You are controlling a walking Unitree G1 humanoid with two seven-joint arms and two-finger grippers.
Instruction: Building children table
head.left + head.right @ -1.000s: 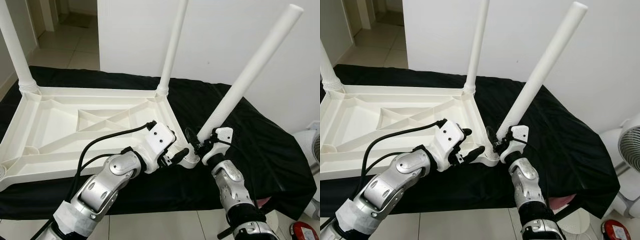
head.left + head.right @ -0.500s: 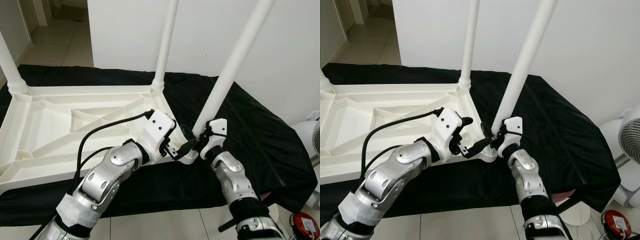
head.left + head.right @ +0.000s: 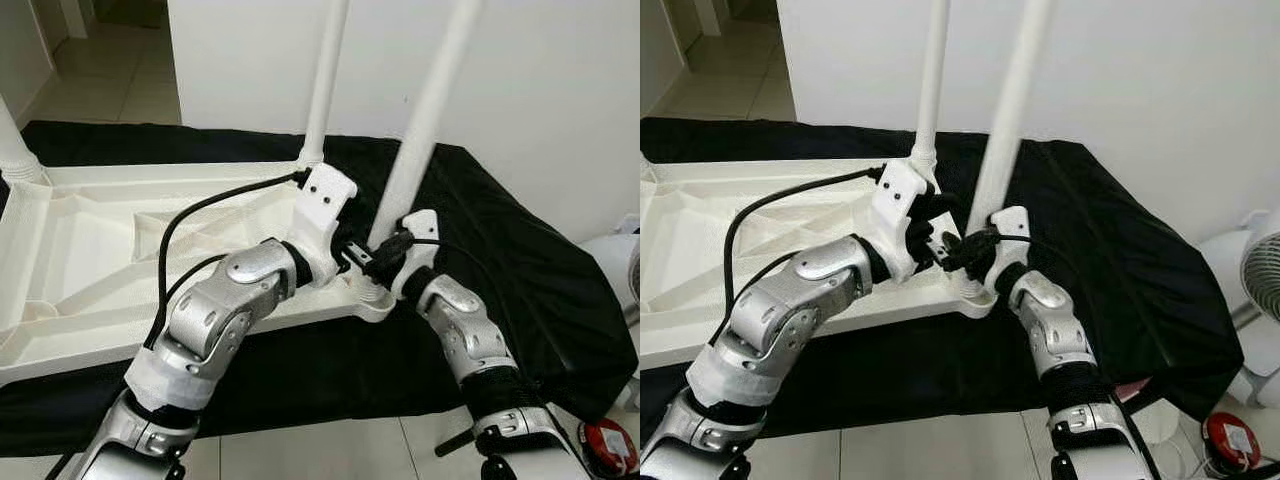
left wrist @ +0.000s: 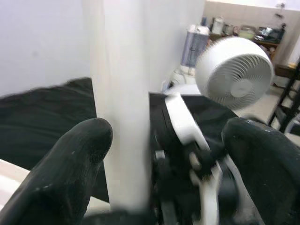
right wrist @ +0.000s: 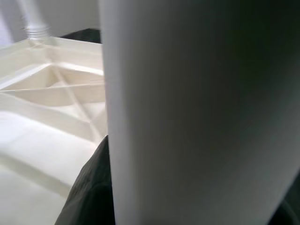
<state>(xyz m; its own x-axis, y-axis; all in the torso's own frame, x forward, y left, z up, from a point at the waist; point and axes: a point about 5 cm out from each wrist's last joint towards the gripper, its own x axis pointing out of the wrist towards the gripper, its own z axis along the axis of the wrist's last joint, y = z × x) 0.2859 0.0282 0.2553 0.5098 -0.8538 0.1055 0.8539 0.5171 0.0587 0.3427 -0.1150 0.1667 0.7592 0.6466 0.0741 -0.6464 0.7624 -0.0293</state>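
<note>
Now, in the left eye view, the upturned white table top (image 3: 100, 260) lies on a black cloth (image 3: 520, 260) over the worktop, ribbed underside facing up. A fitted table leg (image 3: 325, 90) rises from its far corner at about 12 o'clock. A second white leg (image 3: 430, 110) stands nearly upright at the near corner socket (image 3: 372, 298), at about 4 o'clock from the middle of the table top. The right end effector (image 3: 385, 255) is clamped around this leg low down, just above the socket. The left end effector (image 3: 350, 255) reaches in from 9 o'clock and meets the right one beside the leg's base; how far its fingers are parted cannot be told here. Another leg base (image 3: 12, 150) shows at the frame's 9 o'clock edge.

Over in the right eye view the same scene appears, with a white fan (image 3: 1255, 275) at 3 o'clock and a red item (image 3: 1235, 440) on the tiled floor (image 3: 940, 450) at 5 o'clock.

From the left wrist view, the left end effector's two black fingers (image 4: 70, 164) stand wide apart, the white leg and the right arm's black-and-white wrist parts between them; neither finger clearly presses on the leg. The fan shows behind.

Close up in the right wrist view, the leg is directly against the camera, a dark finger (image 5: 89, 187) hugging its side, the ribbed table top beyond.
</note>
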